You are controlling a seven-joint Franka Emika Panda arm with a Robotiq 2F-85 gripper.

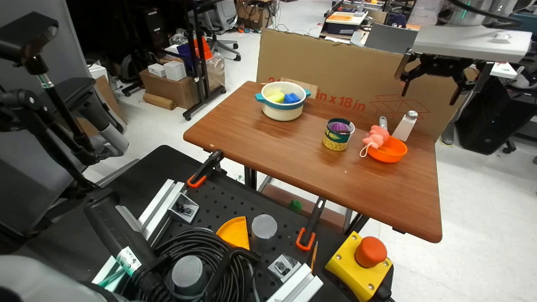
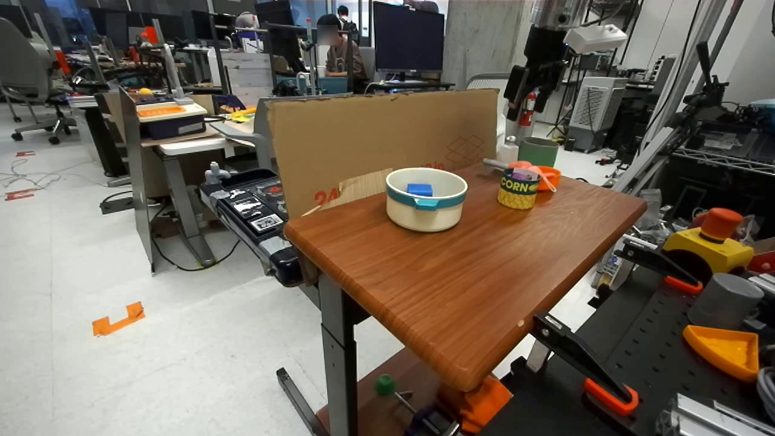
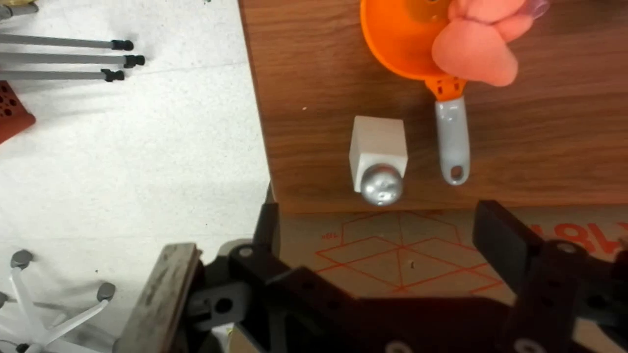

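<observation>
High over the table's back end, my gripper (image 3: 380, 211) stands open, with nothing between its fingers; an exterior view also shows the gripper (image 1: 430, 95) in front of the cardboard. Nearest to it is a white shaker with a silver top (image 3: 378, 137), upright on the wood and well below the fingertips. Beside the shaker lies an orange pan (image 3: 397, 44) with a grey handle (image 3: 452, 132). A pink soft toy (image 3: 473, 54) with a white loop rests on the pan's rim. A corn can (image 1: 335, 143) holds something purple (image 1: 339, 127).
A cream pot (image 1: 283, 113) with teal handles holds yellow (image 1: 275, 97) and blue (image 1: 292, 99) pieces. A cardboard panel (image 1: 327, 63) stands along the back of the wooden table (image 1: 268, 147). A green container (image 2: 537, 151) appears behind the pan in an exterior view.
</observation>
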